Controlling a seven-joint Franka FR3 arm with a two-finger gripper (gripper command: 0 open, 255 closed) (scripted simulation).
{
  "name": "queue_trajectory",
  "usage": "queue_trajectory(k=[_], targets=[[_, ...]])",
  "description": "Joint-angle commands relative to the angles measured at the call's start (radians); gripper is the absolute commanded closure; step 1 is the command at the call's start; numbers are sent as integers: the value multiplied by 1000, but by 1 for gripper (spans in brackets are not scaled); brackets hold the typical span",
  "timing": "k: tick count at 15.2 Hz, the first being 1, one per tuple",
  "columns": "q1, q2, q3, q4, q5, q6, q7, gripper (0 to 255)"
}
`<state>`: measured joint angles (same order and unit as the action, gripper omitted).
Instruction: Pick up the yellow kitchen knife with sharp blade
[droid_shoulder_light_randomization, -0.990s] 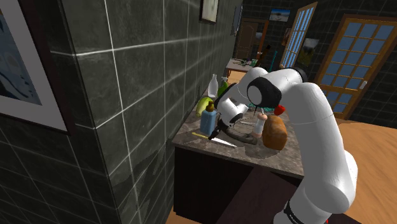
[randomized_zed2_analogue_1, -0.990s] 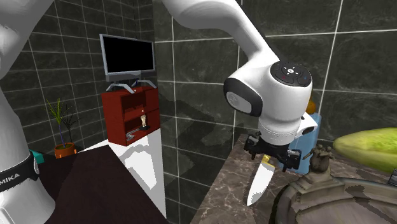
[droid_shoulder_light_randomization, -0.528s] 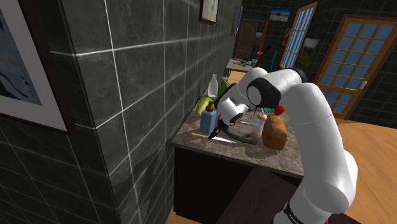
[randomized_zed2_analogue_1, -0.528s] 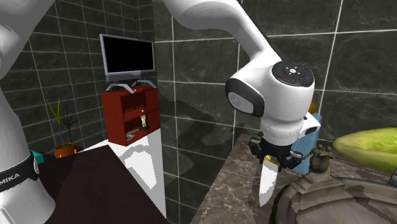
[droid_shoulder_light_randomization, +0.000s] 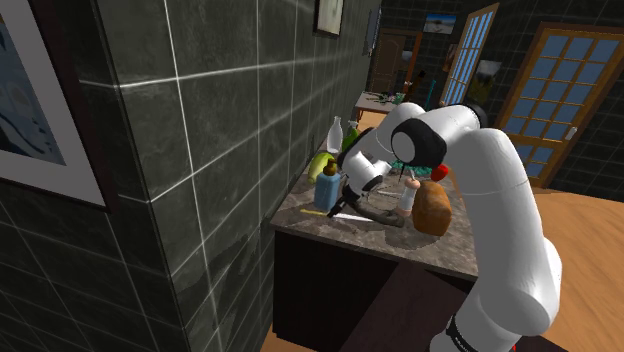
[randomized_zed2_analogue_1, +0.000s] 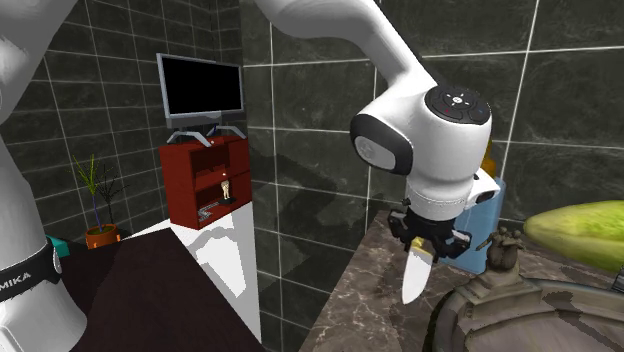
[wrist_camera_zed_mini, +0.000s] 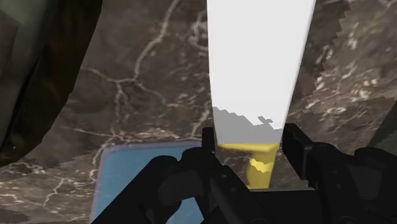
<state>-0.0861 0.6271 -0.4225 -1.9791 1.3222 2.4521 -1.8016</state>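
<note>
Over the shoulder view's left end of the stone counter (droid_shoulder_light_randomization: 440, 250), I have the gripper (droid_shoulder_light_randomization: 346, 201) down low, just beside a blue bottle (droid_shoulder_light_randomization: 327, 188). What it carries is hard for me to read from this side.

In the second exterior view the matter is plainer: the knife (randomized_zed2_analogue_1: 414, 278) is held roughly level in the gripper, its white blade reaching out over the counter. As far as I can judge, the tip is clear of the surface.

In the wrist view the two fingers (wrist_camera_zed_mini: 305, 153) are narrowed onto the yellow handle (wrist_camera_zed_mini: 257, 167), one on each side, and the blade runs straight away from the hand over the marbled top.

So I count the grasp as made and the lift as begun. What is left, to my mind, is to carry the knife higher and show the hold does not slip — the grip sits right at the blade's root, so I would go gently.
</note>
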Motion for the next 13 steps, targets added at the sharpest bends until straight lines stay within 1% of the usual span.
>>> queue_trajectory(k=[1,11,13], targets=[[7,-19,-10,-6,-21,-6,20,255],[49,-131,-63,-43,-135,-33,124,255],[50,-132,-64,-43,-137,-33,126,255]])
